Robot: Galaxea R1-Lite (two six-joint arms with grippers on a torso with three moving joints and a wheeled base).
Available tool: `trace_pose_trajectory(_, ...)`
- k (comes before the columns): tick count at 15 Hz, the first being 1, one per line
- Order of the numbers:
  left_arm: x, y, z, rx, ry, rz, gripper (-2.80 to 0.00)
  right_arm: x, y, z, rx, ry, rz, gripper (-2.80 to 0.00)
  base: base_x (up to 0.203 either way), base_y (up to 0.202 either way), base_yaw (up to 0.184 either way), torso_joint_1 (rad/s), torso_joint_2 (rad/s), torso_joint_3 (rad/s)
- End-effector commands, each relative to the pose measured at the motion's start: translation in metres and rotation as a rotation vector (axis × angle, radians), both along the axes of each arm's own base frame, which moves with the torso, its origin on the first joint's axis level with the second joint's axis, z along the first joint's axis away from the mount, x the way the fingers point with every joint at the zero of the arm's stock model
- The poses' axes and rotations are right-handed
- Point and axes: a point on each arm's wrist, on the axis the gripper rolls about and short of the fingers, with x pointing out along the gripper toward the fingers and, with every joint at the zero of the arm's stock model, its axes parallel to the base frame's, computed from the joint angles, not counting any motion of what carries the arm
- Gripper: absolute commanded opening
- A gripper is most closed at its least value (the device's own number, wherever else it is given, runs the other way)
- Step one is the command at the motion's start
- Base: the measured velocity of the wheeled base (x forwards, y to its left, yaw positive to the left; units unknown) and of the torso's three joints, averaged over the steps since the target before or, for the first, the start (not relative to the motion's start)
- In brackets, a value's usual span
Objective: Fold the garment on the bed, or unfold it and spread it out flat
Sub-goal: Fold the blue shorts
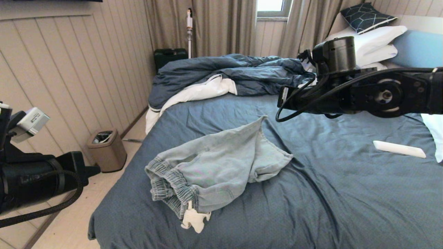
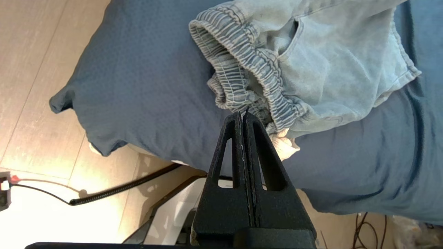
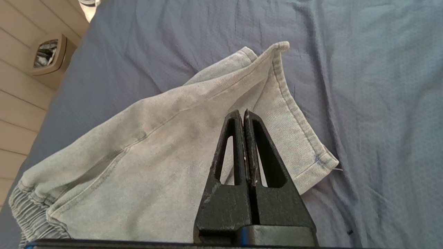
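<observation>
The pale denim shorts [image 1: 214, 166] lie crumpled on the near left part of the bed [image 1: 346, 180]. Their gathered waistband [image 1: 169, 183] faces the bed's left edge and the white pocket lining [image 1: 194, 218] sticks out at the front. One leg hem points toward the duvet. My left gripper [image 2: 243, 114] is shut and holds nothing. It hovers off the bed's left side, its tips pointing toward the waistband [image 2: 249, 69] but short of it. My right gripper [image 3: 242, 113] is also shut and holds nothing, raised above a leg of the shorts [image 3: 145, 155].
A rumpled dark blue duvet [image 1: 235, 74] lies at the far side. White pillows [image 1: 373, 41] and a patterned cushion [image 1: 367, 15] sit at the headboard. A white flat object [image 1: 398, 149] lies on the sheet at right. A bin [image 1: 106, 149] stands on the floor left of the bed, near a cable [image 2: 121, 188].
</observation>
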Motion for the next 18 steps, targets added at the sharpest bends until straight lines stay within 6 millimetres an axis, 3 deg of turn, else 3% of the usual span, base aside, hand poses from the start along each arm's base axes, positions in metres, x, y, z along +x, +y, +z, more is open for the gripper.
trace_pose_trajectory(1, 0.002, -0.001, 0.0, -0.001, 0.007, 0.003, -2.8, 0.004, 0.001, -0.004, 0.0, 0.012, 0.003, -2.8, 0.0, 0.0, 0.0, 0.0, 0.0, 0.0)
trace_pose_trajectory(6, 0.009, -0.004, 0.001, -0.003, 0.009, 0.002, -2.8, 0.016, -0.008, -0.012, 0.001, 0.038, -0.01, -2.8, 0.0, 0.0, 0.0, 0.0, 0.0, 0.0)
trace_pose_trajectory(11, 0.01, -0.005, 0.0, -0.002, 0.016, 0.002, -2.8, 0.034, -0.026, -0.014, 0.146, 0.233, 0.027, -2.8, 0.0, 0.0, 0.0, 0.0, 0.0, 0.0)
trace_pose_trajectory(18, 0.016, -0.008, 0.001, 0.001, 0.02, 0.0, -2.8, 0.042, -0.025, -0.026, 0.136, 0.303, 0.019, -2.8, 0.0, 0.0, 0.0, 0.0, 0.0, 0.0)
